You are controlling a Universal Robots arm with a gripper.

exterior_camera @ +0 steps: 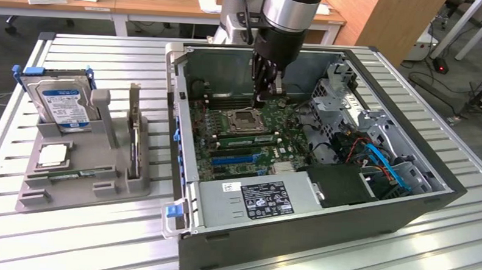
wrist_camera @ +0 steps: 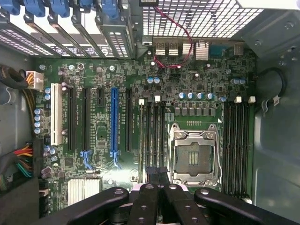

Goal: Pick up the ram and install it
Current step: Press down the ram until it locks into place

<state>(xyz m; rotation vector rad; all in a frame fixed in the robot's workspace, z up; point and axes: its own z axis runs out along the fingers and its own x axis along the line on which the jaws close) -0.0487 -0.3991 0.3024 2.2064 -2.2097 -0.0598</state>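
My jaws (wrist_camera: 158, 187) are shut tight, and I cannot see anything between them. I hang inside the open computer case (exterior_camera: 434, 180), just above the green board (wrist_camera: 122, 70) beside the empty chip socket (wrist_camera: 194, 157). The ram (exterior_camera: 70, 175) lies flat in the grey holder (exterior_camera: 84, 192) on the counter (exterior_camera: 90, 238), well apart from me.

place: lab/office | evidence: wooden desks (exterior_camera: 157, 3), slatted metal workbench (exterior_camera: 98, 238), opened PC case (exterior_camera: 318, 236), floor cables (exterior_camera: 471, 90)
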